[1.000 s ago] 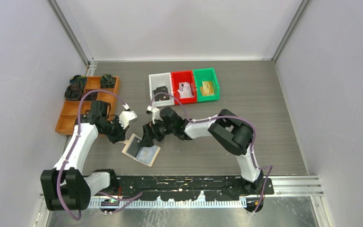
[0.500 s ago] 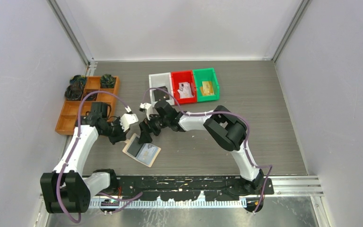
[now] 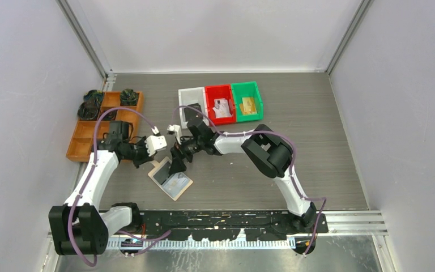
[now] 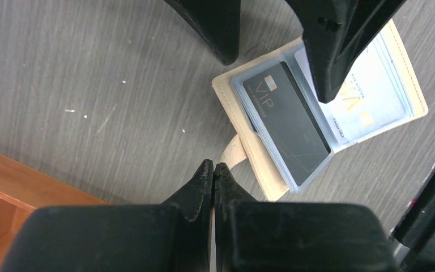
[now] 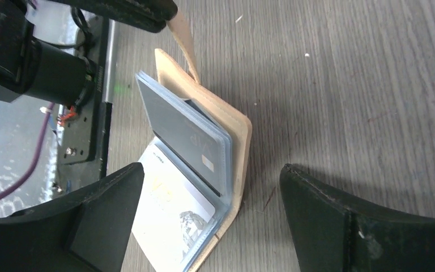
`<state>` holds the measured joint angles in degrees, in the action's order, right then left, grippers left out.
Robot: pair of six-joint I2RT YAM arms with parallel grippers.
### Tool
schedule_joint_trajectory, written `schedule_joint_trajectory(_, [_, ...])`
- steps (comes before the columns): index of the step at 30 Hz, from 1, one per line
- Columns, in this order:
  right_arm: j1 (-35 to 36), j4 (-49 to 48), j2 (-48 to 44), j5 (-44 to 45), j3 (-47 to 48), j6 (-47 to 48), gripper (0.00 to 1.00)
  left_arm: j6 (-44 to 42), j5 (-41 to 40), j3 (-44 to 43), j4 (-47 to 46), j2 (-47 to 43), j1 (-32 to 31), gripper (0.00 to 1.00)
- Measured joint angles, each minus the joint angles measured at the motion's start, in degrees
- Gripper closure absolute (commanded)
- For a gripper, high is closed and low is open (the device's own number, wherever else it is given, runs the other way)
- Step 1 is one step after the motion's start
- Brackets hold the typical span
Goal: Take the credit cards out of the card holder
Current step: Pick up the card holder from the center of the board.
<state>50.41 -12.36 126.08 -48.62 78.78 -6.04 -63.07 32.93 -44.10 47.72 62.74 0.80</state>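
The tan card holder (image 3: 171, 179) lies open on the table with its left half tilted up. A black VIP card (image 4: 286, 127) sits in a clear sleeve of the raised half, and a white card (image 4: 368, 96) lies in the flat half. My left gripper (image 4: 214, 165) is shut on the holder's snap tab (image 4: 235, 153), just left of the holder (image 4: 249, 170). My right gripper (image 5: 212, 170) is open and straddles the holder (image 5: 241, 141) at its fold. One finger stands over the white card (image 5: 170, 215), the other over bare table. In the top view the left gripper (image 3: 149, 163) and right gripper (image 3: 177, 164) flank the holder's upper corner.
A wooden compartment tray (image 3: 82, 144) with dark items stands at the left, and its edge (image 4: 11, 187) shows close to my left gripper. White (image 3: 188, 97), red (image 3: 220, 90) and green (image 3: 246, 86) bins stand behind the holder. The arm bases' rail (image 3: 221, 218) runs along the near edge.
The right wrist has turned a little and its open fingers are still low over the holder. The holder has turned slightly, with the left gripper still at its tab.
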Motion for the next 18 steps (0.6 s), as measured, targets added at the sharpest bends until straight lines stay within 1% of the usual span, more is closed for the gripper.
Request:
schedule_joint_trajectory(4, [-1.51, -6.62, 1.64, -2.32, -0.79, -4.09, 0.11, -0.81, 0.90, 0.11, -2.36, 0.07, -0.04, 1.00])
schedule_joint_trajectory(9, [-3.23, -18.58, 5.27, -5.81, -1.55, -13.03, 0.19, -1.95, 0.98, 0.87, -5.07, -0.15, -2.10, 1.00])
schedule_joint_trajectory(12, [-3.89, -24.37, 7.06, -7.15, -1.60, -17.11, 0.28, -1.81, 0.83, 0.87, -6.71, 0.74, -3.45, 1.00])
schedule_joint_trajectory(13, [-3.96, -25.51, 7.37, -7.28, -1.66, -18.29, 0.34, -1.66, 0.61, 0.85, -7.28, 1.38, -3.80, 1.00])
schedule_joint_trajectory(15, [-3.98, -27.23, 8.00, -7.61, -1.77, -19.93, 0.40, -1.11, 0.22, 0.85, -8.44, 2.80, -4.35, 1.00])
schedule_joint_trajectory(18, [-3.98, -29.92, 9.27, -7.93, -1.86, -23.02, 0.41, -0.13, -0.50, 0.81, -9.53, 4.04, -4.96, 1.00])
